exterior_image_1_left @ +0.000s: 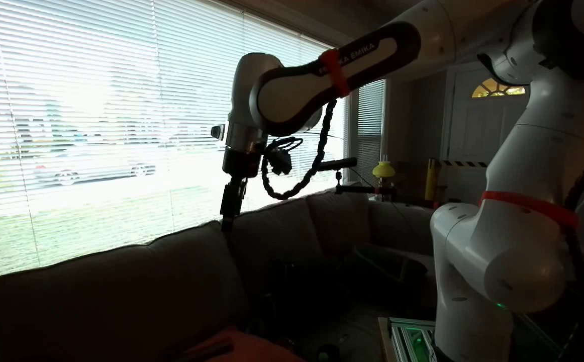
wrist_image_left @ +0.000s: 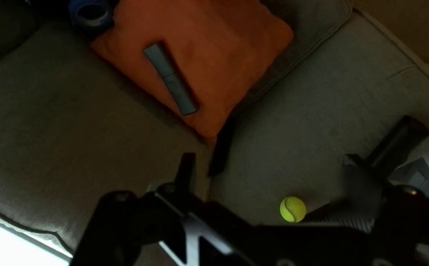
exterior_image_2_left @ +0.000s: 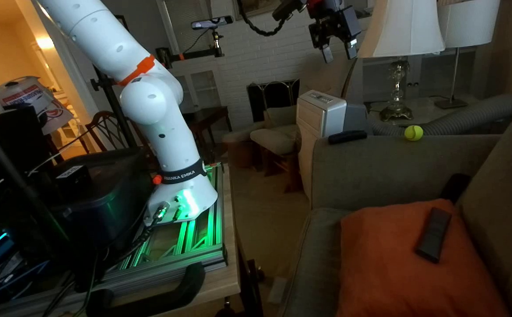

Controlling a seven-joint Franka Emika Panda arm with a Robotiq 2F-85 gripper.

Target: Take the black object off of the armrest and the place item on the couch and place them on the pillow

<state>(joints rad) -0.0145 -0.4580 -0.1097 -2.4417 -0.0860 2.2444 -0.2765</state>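
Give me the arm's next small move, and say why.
Probably shift the open, empty jaws sideways toward the black object before lowering them. It lies on the armrest, not yet on the pillow, and in the wrist view it shows outside the gap between the jaws, so coming straight down would likely miss it.

Below the gripper [exterior_image_2_left: 339, 52], the couch [exterior_image_2_left: 507, 185] and pillow [exterior_image_2_left: 384, 255] are presenting matt cloth. The black object [exterior_image_2_left: 347, 137] on the armrest [exterior_image_2_left: 370, 176] is showing a smooth, plastic-like finish; the tennis ball [exterior_image_2_left: 413, 133] is showing a matt, felt-like cover.
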